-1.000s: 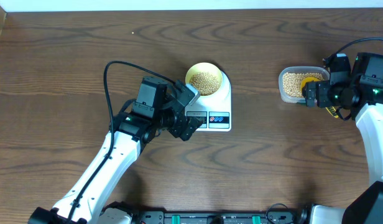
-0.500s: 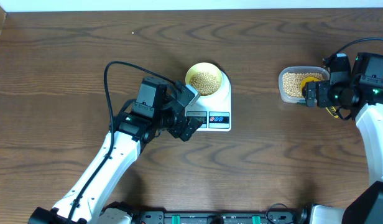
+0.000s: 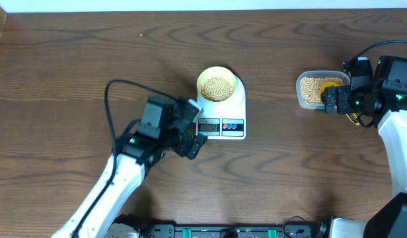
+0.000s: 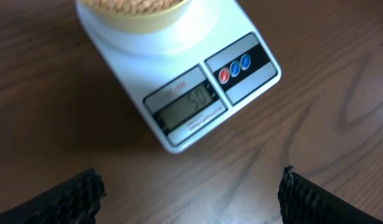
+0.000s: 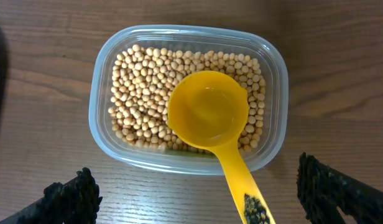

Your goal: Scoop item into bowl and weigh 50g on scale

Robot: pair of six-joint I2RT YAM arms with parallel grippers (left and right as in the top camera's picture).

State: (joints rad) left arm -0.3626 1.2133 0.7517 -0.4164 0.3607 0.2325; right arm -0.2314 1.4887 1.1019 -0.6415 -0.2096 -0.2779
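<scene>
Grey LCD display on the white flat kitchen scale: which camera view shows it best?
Left wrist: the grey LCD display of the white flat digital scale sits close, digits seemingly 50. Overhead shows it only tiny, though still readable. Right wrist does not show it.

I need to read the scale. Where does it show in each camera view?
Overhead: the scale sits at centre, just ahead of the left gripper.
Left wrist: it fills the upper middle, with its display and buttons facing the camera.
Right wrist: not in it; only the tub and scoop show.
Shared landmark: the bowl of beans on the platform, seen overhead and at the left wrist view's top edge.
</scene>
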